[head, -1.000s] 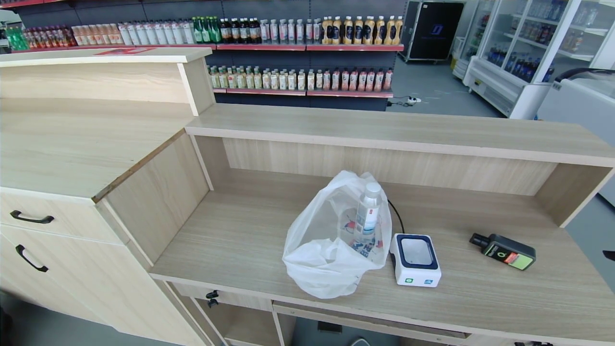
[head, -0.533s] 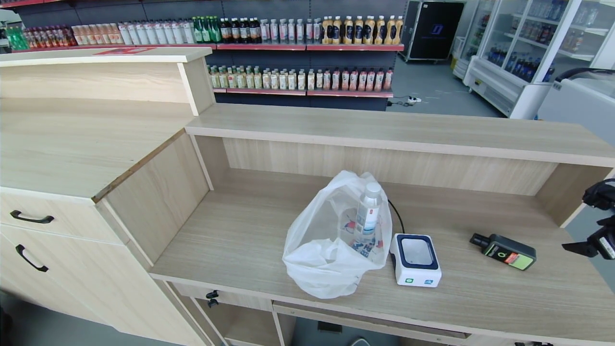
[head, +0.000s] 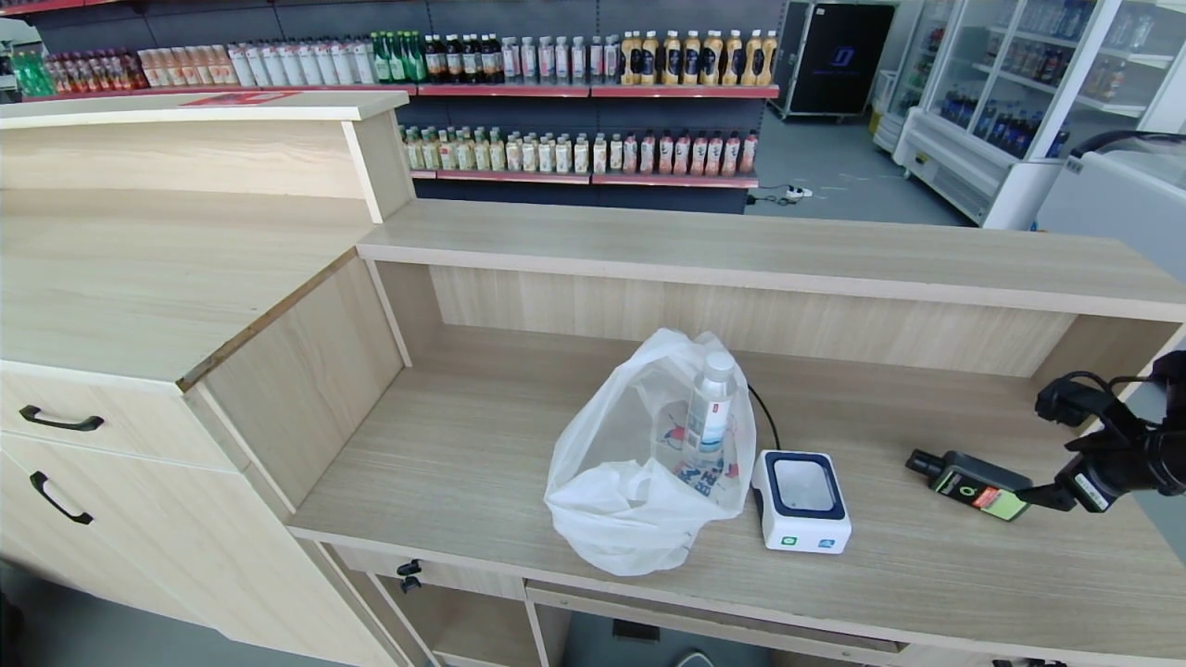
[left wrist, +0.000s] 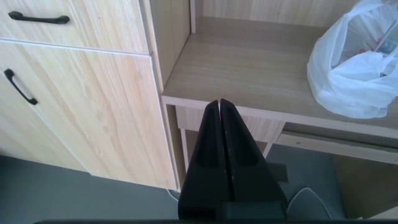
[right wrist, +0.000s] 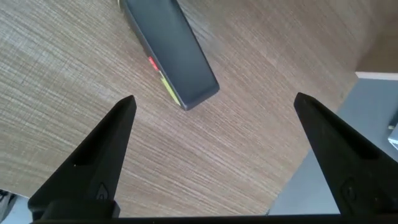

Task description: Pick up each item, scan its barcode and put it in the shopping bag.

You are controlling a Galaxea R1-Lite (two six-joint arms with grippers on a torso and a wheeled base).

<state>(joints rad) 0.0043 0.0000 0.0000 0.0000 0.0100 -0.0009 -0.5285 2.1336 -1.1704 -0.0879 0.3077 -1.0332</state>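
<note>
Right hand (head: 1042, 454) just beside dark bottle (head: 970, 484)

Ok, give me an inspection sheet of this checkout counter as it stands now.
Surface: light wooden counter with a raised back ledge.
Job's things: white shopping bag, open, with a clear bottle upright inside; scanner just right of the bag; dark bottle lying flat farther right.
Clutter: nothing seen.
Grippers: right gripper open, hovering by the dark bottle's base end; left gripper shut, held high in front of the counter.
Cables: black cable runs from the scanner back behind the bag.
Surroundings: drink shelves and glass-door coolers beyond the counter.
</note>
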